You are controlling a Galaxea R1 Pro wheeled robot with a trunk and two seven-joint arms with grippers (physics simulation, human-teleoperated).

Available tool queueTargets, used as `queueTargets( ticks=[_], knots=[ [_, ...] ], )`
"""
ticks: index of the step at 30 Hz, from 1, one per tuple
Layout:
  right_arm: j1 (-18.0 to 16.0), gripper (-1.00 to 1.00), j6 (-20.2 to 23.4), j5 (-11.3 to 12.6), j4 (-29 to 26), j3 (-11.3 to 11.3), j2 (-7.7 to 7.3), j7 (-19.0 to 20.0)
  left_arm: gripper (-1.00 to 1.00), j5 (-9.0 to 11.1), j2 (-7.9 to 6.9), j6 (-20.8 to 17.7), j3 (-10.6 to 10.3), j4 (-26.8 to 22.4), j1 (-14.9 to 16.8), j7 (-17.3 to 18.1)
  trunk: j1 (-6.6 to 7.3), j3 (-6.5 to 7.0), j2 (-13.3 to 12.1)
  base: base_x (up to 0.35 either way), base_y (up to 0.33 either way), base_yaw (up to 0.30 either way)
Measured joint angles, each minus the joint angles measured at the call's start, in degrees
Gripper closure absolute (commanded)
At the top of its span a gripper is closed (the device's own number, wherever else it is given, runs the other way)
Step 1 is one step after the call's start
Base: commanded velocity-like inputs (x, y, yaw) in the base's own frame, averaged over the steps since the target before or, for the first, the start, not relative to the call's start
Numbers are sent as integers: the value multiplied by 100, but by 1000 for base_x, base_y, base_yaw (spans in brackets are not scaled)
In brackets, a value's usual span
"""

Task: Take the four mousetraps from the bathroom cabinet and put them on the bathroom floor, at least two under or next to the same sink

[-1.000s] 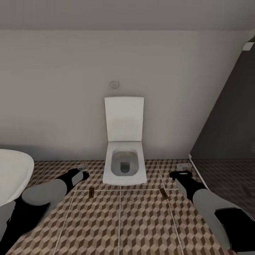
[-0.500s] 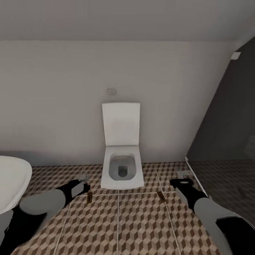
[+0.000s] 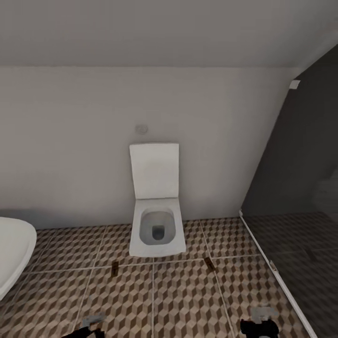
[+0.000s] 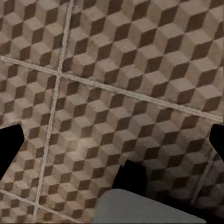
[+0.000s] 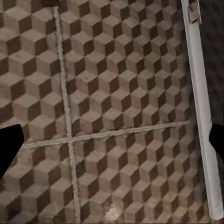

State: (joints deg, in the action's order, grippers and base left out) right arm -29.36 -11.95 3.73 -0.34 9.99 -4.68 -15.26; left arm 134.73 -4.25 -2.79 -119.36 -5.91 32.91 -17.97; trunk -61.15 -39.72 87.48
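On the bathroom floor (image 3: 188, 300), two small dark mousetraps lie flat in front of a white toilet (image 3: 157, 232) whose lid stands raised against the pale wall (image 3: 70, 141). One mousetrap (image 3: 114, 267) sits off the toilet's left front corner, the other mousetrap (image 3: 209, 263) off its right front corner, and both lie close to the grout line that runs across just ahead of the bowl. They are well apart from each other.

At the floor's left edge in the head view curves the rim of a white basin (image 3: 14, 253). Along the right edge runs a pale threshold strip (image 5: 201, 116) with a dark glass panel (image 3: 300, 188) standing on it.

At the bottom of the head view, the left gripper (image 3: 91, 324) and the right gripper (image 3: 263, 319) barely show. In each wrist view the black fingertips (image 4: 9, 144) (image 5: 8, 142) sit at opposite sides of the picture, spread wide, with patterned tile between them and nothing held or touched. A grey arm part (image 4: 149, 207) shows in the left wrist view.
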Motion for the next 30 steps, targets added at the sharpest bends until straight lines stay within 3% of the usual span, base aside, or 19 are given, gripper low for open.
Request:
queueTargets(
  ticks=[1, 3, 6, 10, 17, 30],
  knots=[
    [300, -100, -38, 19, 23, -38, -3, 1, -100, 26, 1, 74, 15, -9, -255, 0, 22, 24, -40, 0, 0, -100],
    [435, -100, -78, 19, 42, -28, -4, 0, -100, 21, 0, 161, 8, -28, -374, 3, 66, 79, -120, 0, 0, -100],
    [910, -100, -131, 37, 70, -42, -7, 2, -100, 25, 0, 272, 14, -91, -713, 8, 132, 160, -241, 0, 0, -101],
    [1162, -100, -140, 43, 84, -28, -2, 6, -100, 19, -31, 296, 10, -124, -894, 10, 219, 269, -401, 0, 0, -98],
    [1380, -100, -129, 46, 167, -24, 95, 5, -100, 17, -86, 302, 9, -191, -1081, 10, 373, 459, -682, 0, 0, -48],
    [1453, -100, -112, 34, 252, -24, 221, 3, -100, 25, -103, 290, 6, -308, -1273, 3, 659, 811, -1204, 0, 0, -5]
  ],
)
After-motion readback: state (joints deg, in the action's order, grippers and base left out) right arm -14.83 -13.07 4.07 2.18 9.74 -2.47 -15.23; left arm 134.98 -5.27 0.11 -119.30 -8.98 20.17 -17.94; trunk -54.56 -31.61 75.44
